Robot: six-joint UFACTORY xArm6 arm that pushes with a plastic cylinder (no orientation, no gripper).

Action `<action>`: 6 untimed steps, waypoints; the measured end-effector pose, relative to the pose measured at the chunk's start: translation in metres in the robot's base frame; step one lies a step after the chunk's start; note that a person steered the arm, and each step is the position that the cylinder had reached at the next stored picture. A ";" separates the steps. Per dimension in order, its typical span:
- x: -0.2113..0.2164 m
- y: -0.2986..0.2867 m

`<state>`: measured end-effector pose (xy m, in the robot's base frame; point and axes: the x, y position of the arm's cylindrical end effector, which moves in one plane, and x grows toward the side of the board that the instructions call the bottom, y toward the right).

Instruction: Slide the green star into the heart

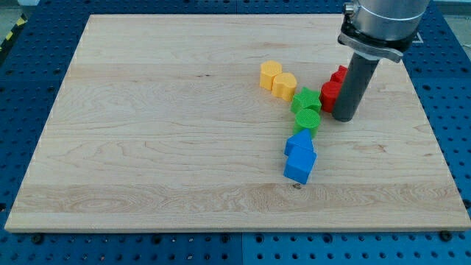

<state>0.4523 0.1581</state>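
The green star lies right of the board's middle, touching the yellow heart at its upper left. A green cylinder sits just below the star. My tip stands on the board to the right of the star and the green cylinder, a short gap away, and right next to a red block.
A second yellow block touches the heart's upper left. Another red block lies behind the rod. Two blue blocks lie below the green cylinder. The wooden board rests on a blue perforated table.
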 end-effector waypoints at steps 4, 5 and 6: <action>0.000 -0.043; 0.000 -0.044; -0.004 -0.037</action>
